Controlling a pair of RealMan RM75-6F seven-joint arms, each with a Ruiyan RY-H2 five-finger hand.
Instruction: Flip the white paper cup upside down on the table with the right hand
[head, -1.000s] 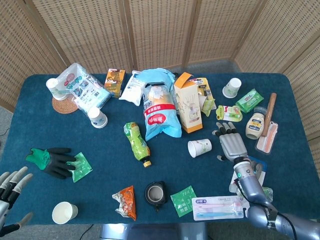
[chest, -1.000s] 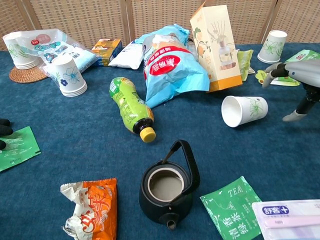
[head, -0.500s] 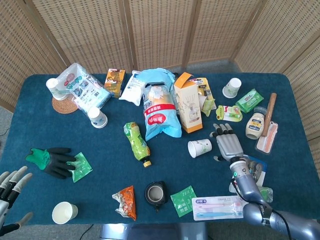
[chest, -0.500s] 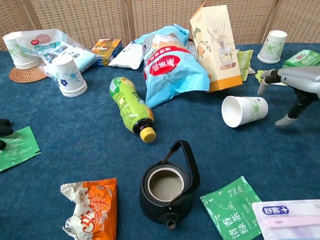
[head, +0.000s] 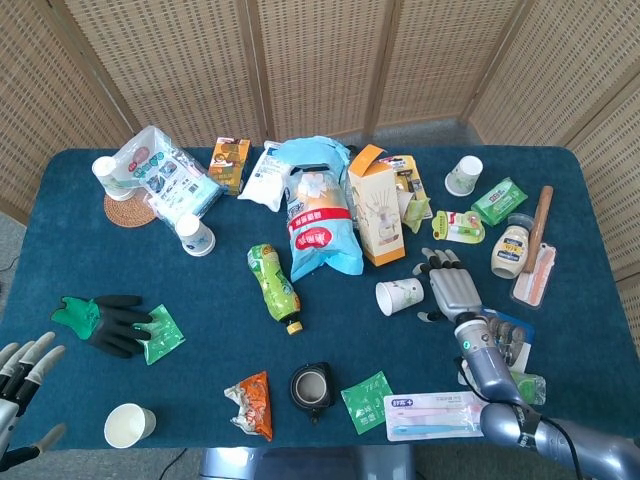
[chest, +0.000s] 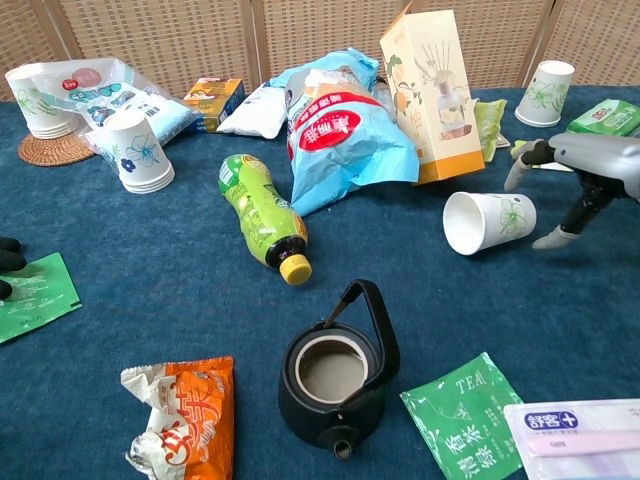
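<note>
The white paper cup (head: 400, 296) (chest: 488, 221) with a green leaf print lies on its side on the blue table (head: 200, 300), mouth facing the robot's left. My right hand (head: 452, 290) (chest: 575, 170) hovers just beyond the cup's base, fingers spread, thumb pointing down beside the cup, holding nothing. A small gap separates it from the cup. My left hand (head: 20, 375) shows at the lower left edge of the head view, fingers apart and empty.
A tall orange-and-white box (head: 375, 215) and a blue snack bag (head: 322, 225) stand behind the cup. A green bottle (chest: 262, 215) lies to its left, a black teapot (chest: 335, 375) in front. A toothbrush pack (head: 435, 415) and mayonnaise jar (head: 510, 250) flank the right arm.
My right hand has slid toward the cup's base over the last second, closing most of the gap. The cup has not moved. The left hand stays put.
</note>
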